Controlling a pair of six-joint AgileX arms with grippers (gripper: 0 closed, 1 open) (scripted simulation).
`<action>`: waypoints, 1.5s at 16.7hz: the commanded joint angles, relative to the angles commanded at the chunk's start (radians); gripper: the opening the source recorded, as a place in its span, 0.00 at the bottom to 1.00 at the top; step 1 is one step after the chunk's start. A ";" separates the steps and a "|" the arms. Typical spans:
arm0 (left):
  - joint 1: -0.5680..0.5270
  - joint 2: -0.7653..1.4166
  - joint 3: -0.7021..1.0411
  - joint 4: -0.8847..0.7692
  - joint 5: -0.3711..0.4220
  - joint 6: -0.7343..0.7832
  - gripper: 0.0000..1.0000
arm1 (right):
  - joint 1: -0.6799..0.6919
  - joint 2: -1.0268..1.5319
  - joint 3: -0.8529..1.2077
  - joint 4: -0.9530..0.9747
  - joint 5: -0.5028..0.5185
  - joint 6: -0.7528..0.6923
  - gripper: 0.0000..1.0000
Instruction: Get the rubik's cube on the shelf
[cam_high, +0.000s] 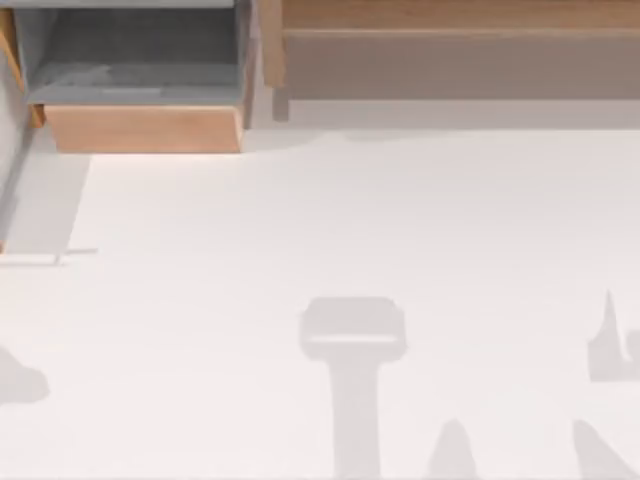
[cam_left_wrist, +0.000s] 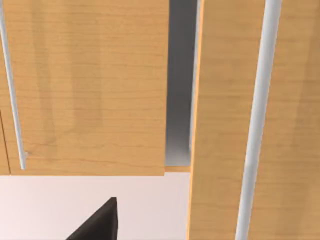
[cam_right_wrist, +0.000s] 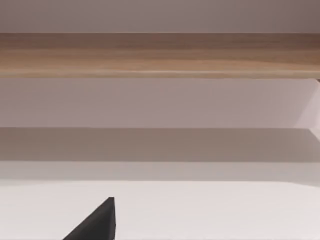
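Start of task. The shelf (cam_high: 450, 20) runs along the table's (cam_high: 330, 230) far edge, right of an open cabinet (cam_high: 140, 90). I cannot locate the rubik's cube, nor tell how either gripper's fingers stand. I should find the cube first, then approach it squarely from above.

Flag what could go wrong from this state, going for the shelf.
1. The open cabinet's door juts out beside the shelf; a left-arm sweep toward the shelf could clip it.
2. The left wrist view sits close to wooden panels, so little clearance there.
3. The shelf's ledge overhangs open space; a low approach by the right arm could catch underneath it.
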 joint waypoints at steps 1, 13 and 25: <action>0.011 -0.004 0.013 -0.016 -0.010 -0.007 1.00 | 0.000 0.000 0.000 0.000 0.000 0.000 1.00; 0.137 -0.059 0.633 -0.831 -0.344 -0.432 1.00 | 0.000 0.000 0.000 0.000 0.000 0.000 1.00; -0.175 0.157 1.500 -2.155 -0.648 -1.183 1.00 | 0.000 0.000 0.000 0.000 0.000 0.000 1.00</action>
